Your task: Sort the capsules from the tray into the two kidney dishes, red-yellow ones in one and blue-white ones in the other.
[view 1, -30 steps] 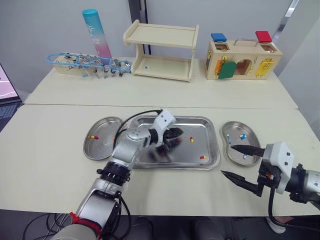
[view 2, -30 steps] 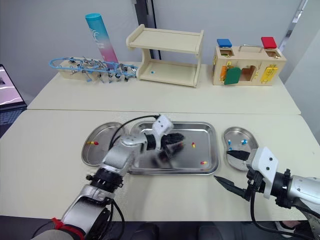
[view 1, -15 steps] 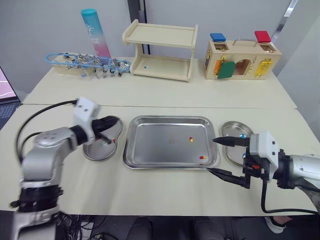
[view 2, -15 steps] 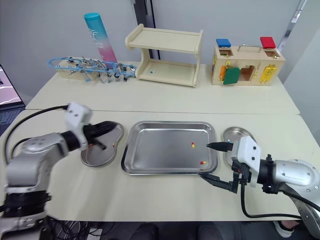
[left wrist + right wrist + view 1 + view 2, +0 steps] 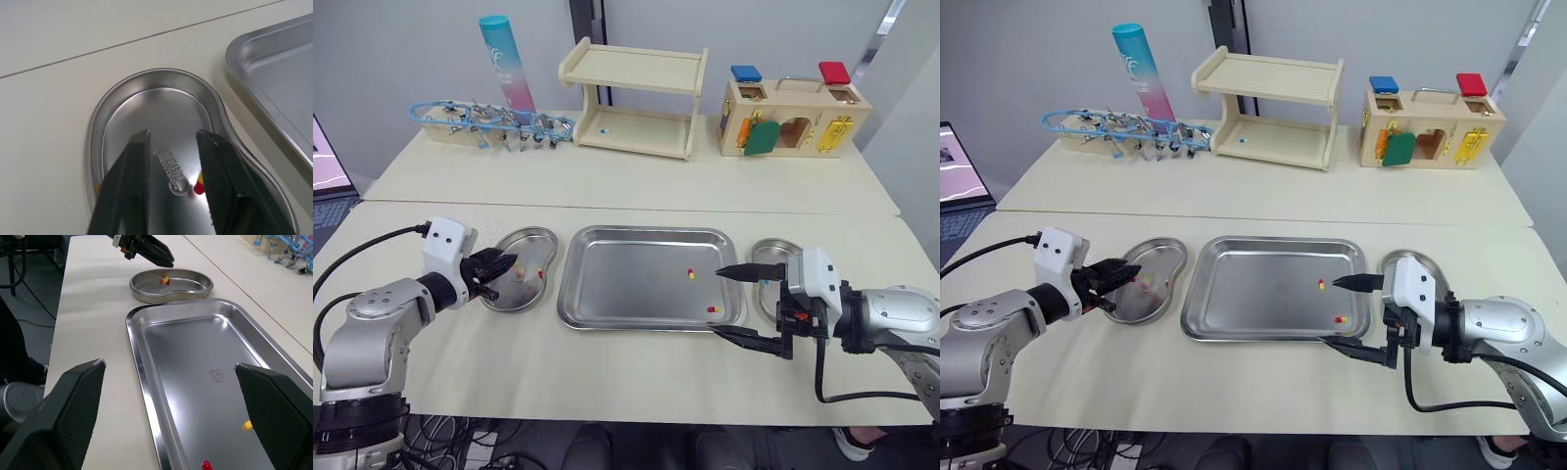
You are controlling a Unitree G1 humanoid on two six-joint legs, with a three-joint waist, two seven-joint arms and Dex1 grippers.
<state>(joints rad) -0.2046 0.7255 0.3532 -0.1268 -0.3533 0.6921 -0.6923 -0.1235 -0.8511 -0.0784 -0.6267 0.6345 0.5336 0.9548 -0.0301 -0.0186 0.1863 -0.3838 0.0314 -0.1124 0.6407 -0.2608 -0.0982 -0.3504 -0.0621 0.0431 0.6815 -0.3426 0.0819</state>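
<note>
The right gripper sits nearest. It has swung in from the near right of the table to the right end of the tray. Its jaws are spread wide and hold nothing: one finger reaches over the tray's right part, the other lies just near of the tray's near right corner. The near capsule, red-yellow, lies on the tray floor between those two fingers, about level with their tips. How high the fingers ride above it I cannot tell. The far capsule, also red-yellow, lies just left of the farther fingertip, outside the span.

A second ago the left gripper was down in the tray. It has since crossed to the left dish and hangs over that dish's near left part, jaws a little apart and empty. The dish capsule, red-yellow, lies on the dish floor below the gap, so that delivery looks done.

The tray now holds just the two red-yellow capsules, and I see no blue-white one among them. Both probably belong in the left dish, well apart from the right gripper that hangs open near them. The right dish lies just beyond that gripper, partly hidden behind it.
</note>
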